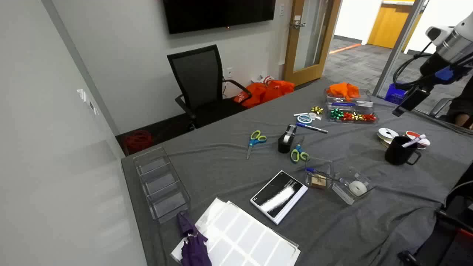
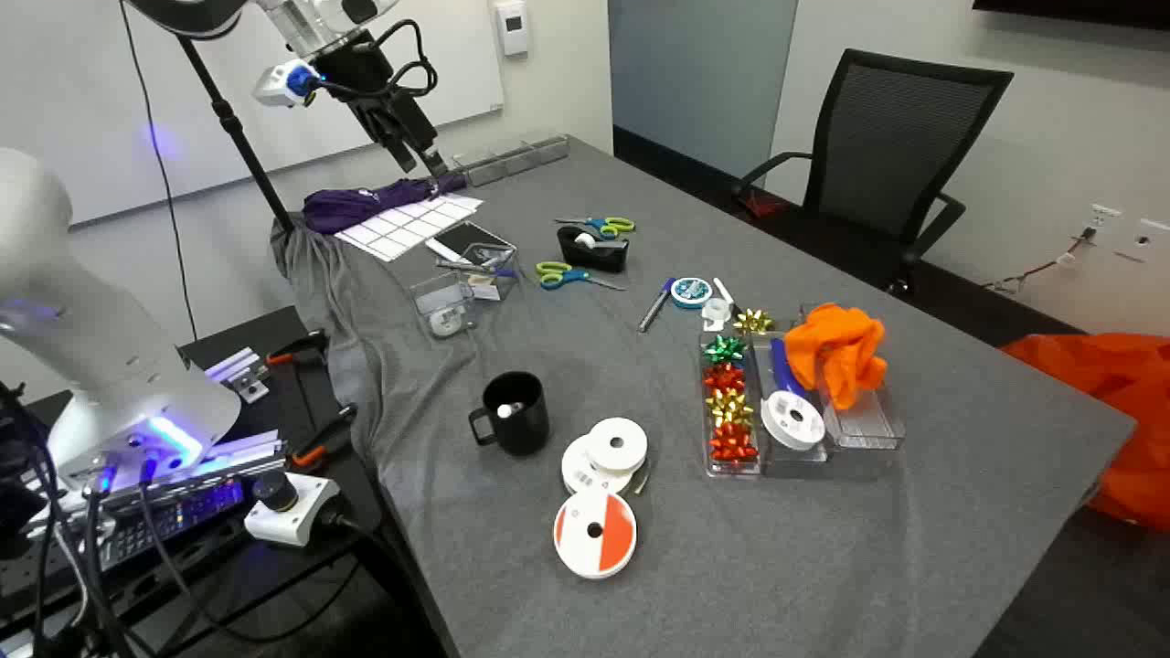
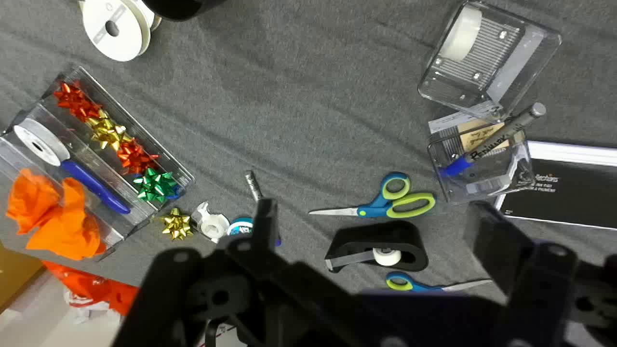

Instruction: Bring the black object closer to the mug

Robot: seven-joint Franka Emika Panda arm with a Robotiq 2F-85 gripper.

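The black object is a black tape dispenser with a white tape roll. It stands on the grey cloth between two pairs of scissors in both exterior views (image 1: 284,145) (image 2: 596,256) and in the wrist view (image 3: 373,235). The mug is black with a pen or marker in it (image 1: 397,154) (image 2: 525,433); only part of it shows at the wrist view's top edge (image 3: 179,8). My gripper (image 2: 422,164) is open and empty, high above the table, also seen in an exterior view (image 1: 400,109). In the wrist view the dispenser appears between its spread fingers (image 3: 376,217).
Green-and-blue scissors (image 3: 376,208) lie beside the dispenser, with another pair (image 1: 255,142) on its far side. Clear containers (image 3: 487,62) and a black-and-white box (image 1: 279,195) are nearby. Ribbon spools (image 2: 603,457) lie by the mug. A tray of bows (image 2: 731,461) stands farther off.
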